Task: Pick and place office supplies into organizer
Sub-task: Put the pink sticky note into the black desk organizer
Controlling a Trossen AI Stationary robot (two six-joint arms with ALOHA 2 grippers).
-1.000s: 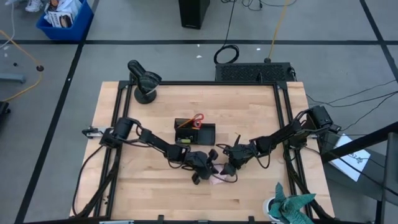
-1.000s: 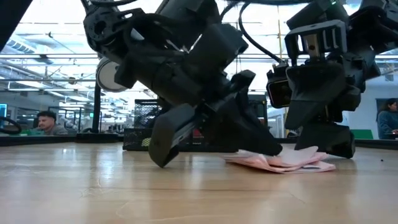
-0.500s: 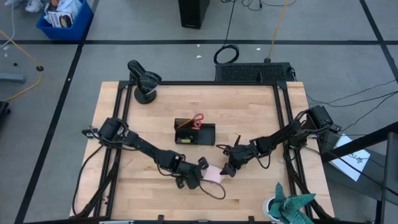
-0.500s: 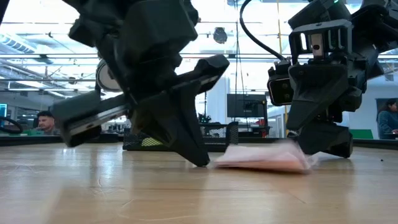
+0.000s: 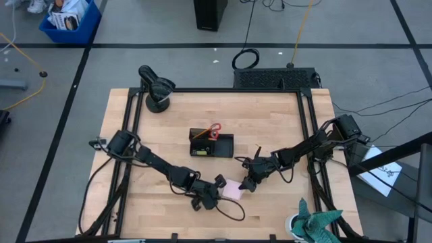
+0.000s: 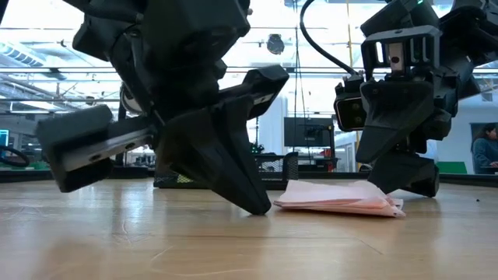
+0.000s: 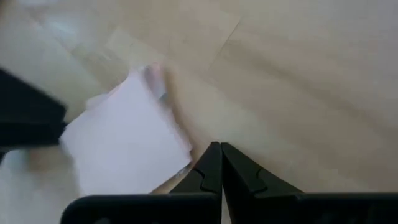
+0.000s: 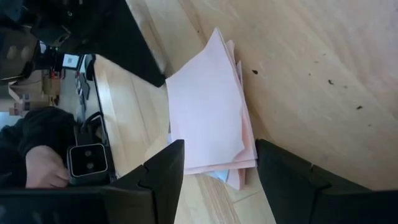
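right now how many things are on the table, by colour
pink: 1, sticky-note pad
red: 1, scissors in the organizer
black: 2, organizer, dome-shaped device
teal-green: 1, cloth at the table's edge
total: 5; smaller bits in the organizer are too small to count

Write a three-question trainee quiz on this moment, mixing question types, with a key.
1. True or false: the left claw is shut beside the pink sticky-note pad, holding nothing.
2. The right claw is: A) shut on a pen, B) open around the pad, C) inside the organizer.
3. Fill in: the red-handled scissors rest at the ____.

Key: 1 true; 2 B; 3 organizer.
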